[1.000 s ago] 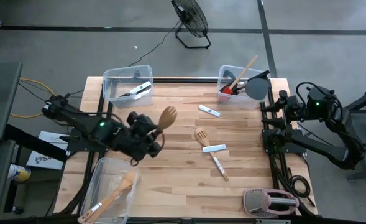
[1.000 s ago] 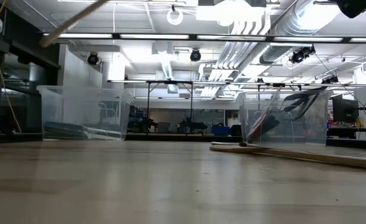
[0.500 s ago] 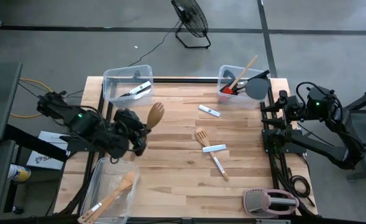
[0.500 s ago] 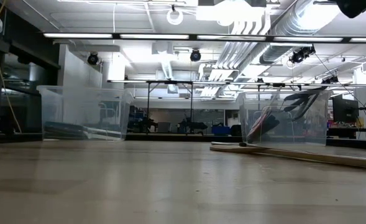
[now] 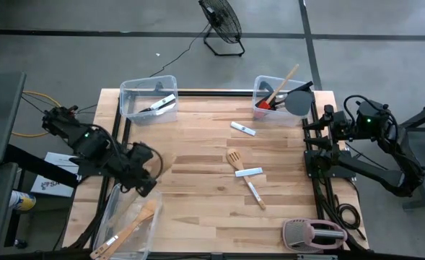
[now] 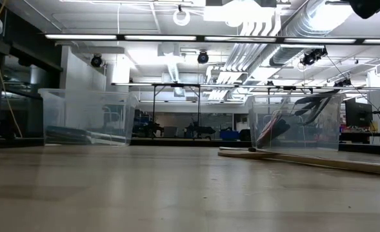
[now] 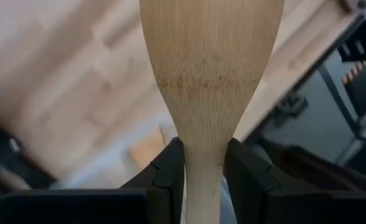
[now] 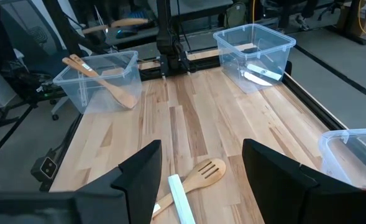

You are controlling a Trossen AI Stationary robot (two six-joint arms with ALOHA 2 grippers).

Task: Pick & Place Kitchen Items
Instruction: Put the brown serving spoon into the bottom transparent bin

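My left gripper hovers at the table's left side, over the far end of the near-left clear bin, shut on a light wooden spoon. In the high view the arm hides part of the spoon. My right gripper waits open at the table's right edge with nothing between its fingers. A forked wooden turner and two small white pieces lie flat on the table's middle. My left gripper pinches the spoon's neck, where the handle widens into the bowl, between its two fingers. The fingers point down across the spoon, and the bowl sticks out to one side. The spoon is lifted clear of the table.
The near-left bin holds a wooden turner. A far-left bin holds a knife. A far-right bin holds a red spatula and a grey spatula. A pink-and-grey toaster stands at the near right.
My left gripper has carried the spoon from the table's middle toward the left and near edges, over the near-left bin, while rolling and tipping downward. The spoon's bowl, seen from above a second ago, still shows, blurred, beside the gripper.
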